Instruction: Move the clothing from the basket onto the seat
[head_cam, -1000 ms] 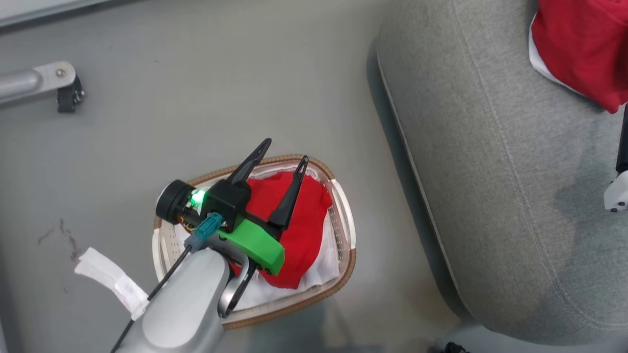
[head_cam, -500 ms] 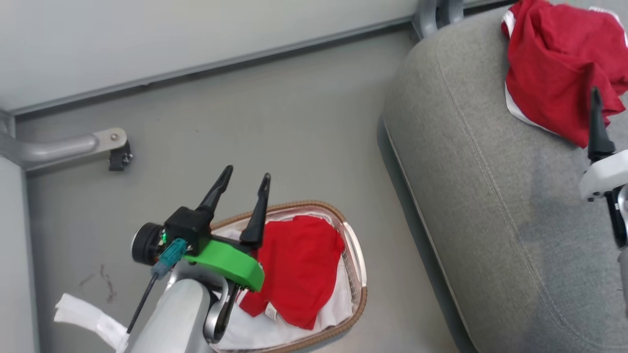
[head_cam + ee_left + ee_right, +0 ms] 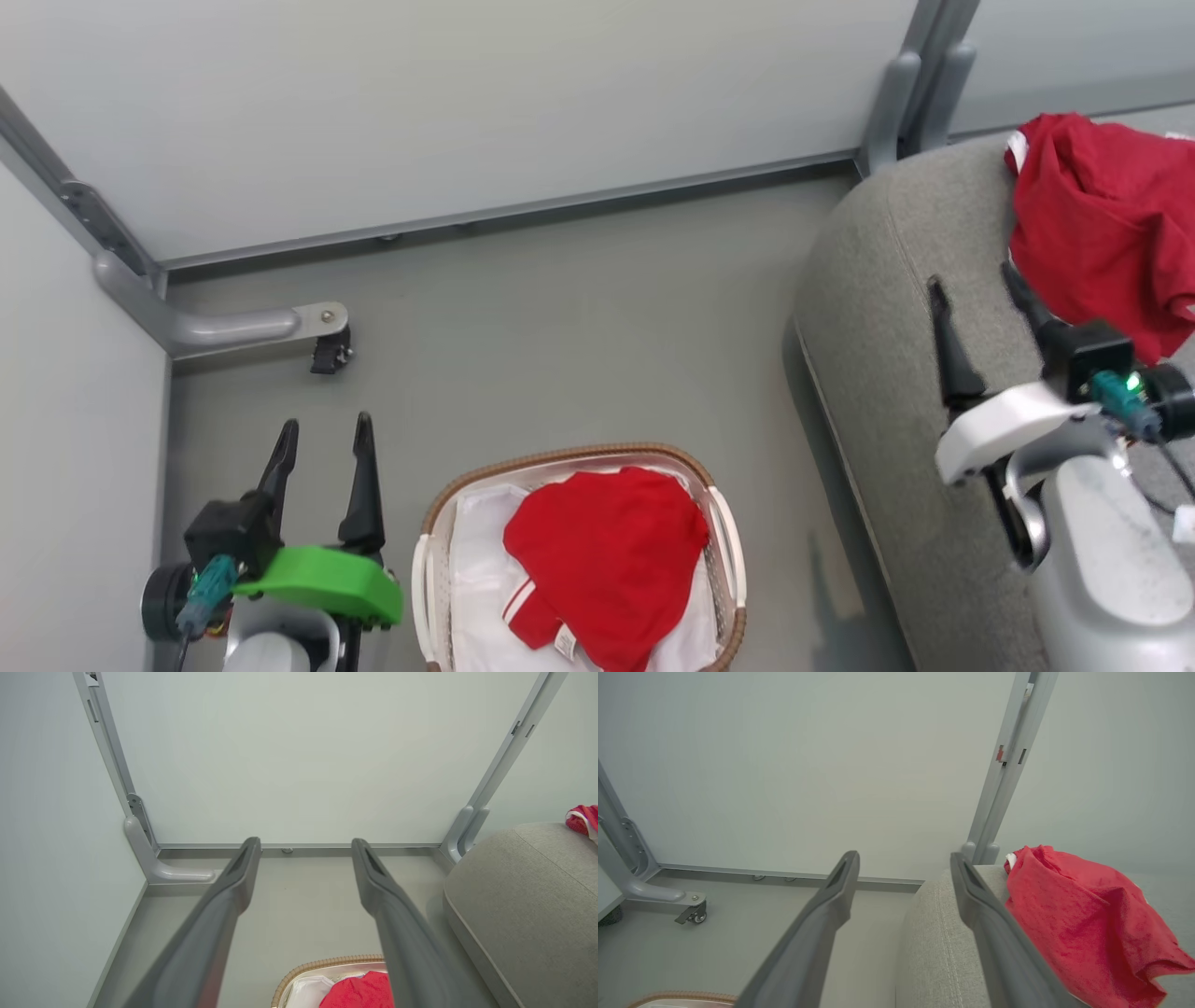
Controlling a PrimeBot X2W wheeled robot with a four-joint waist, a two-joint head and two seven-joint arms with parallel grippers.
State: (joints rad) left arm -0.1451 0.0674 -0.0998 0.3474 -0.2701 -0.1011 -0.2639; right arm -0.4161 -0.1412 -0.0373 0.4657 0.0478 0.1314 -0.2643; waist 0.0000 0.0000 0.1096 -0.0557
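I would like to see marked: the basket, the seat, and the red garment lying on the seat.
basket (image 3: 560, 455), head view, far brown woven rim.
seat (image 3: 868, 280), head view, bare grey fabric near its left edge.
red garment (image 3: 1102, 224), head view, middle of the crumpled cloth on the seat.

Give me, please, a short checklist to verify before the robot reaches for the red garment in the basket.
1. The left gripper is open and empty: ok.
2. The right gripper is open and empty: ok.
3. The red garment lies uncovered in the basket: ok.
4. The left gripper is above that garment: not ok; it stands beside the basket, over the floor.
5. The seat has bare room beside the garment on the seat: ok.
6. More clothing lies under the red garment: cannot tell.
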